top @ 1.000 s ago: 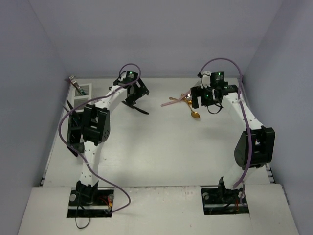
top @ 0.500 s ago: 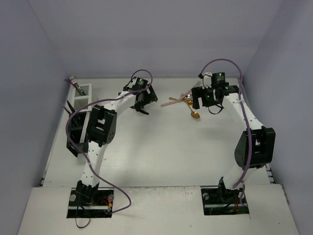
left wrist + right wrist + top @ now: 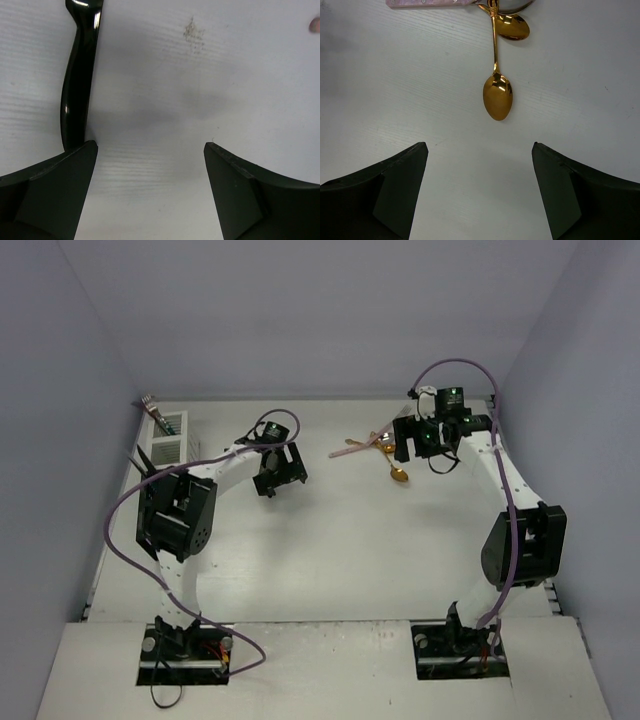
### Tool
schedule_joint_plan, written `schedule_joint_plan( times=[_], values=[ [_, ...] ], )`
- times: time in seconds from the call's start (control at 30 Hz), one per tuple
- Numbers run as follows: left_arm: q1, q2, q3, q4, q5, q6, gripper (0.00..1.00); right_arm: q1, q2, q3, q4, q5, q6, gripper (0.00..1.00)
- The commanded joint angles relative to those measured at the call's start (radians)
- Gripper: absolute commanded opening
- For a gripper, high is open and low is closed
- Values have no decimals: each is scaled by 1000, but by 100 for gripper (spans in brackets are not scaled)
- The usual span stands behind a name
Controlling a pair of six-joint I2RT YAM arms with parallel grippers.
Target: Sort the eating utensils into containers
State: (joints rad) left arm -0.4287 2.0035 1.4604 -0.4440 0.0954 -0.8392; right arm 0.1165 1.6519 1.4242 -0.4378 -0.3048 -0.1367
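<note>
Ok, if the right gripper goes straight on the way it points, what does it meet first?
Probably the gold spoon, its bowl lying ahead of the open right gripper, with a second gold spoon beyond. Depth is unclear, so it may touch bare table first.

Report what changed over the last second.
The left gripper drew back from the far middle of the table toward the near edge, its elbow swinging left. It hangs open beside a black knife, gripping nothing. The right gripper stayed open above the gold spoon, and the cutlery pile did not move.
</note>
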Motion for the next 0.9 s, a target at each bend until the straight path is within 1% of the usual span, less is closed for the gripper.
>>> schedule_joint_plan(
  times=[0.0,0.1,0.2,0.27,0.33,0.53,0.67,0.8,0.87],
  values=[
    [-19,-124,140,-118,-78,173,86,-6,-53,11,8,-28,-3,83],
    [-19,-131,289,-253,-190,324,87,-7,-51,9,8,-34,-3,83],
    [-19,-102,362,-337,-288,432,87,-8,-43,12,10,-46,-2,83],
    [-16,-51,404,-401,-312,470,87,-8,-35,11,10,-52,1,83],
    [-5,9,429,-458,-315,480,87,-6,-32,8,10,-57,2,82],
    [16,98,434,-463,-260,480,84,-6,-44,-11,9,-55,-9,82],
    [22,149,486,-461,-198,475,78,-8,-52,-32,10,-48,-22,83],
    [25,202,537,-461,-171,481,72,-8,-52,-41,8,-48,-25,83],
    [27,225,559,-463,-156,485,66,-8,-53,-43,9,-46,-27,83]
  ],
)
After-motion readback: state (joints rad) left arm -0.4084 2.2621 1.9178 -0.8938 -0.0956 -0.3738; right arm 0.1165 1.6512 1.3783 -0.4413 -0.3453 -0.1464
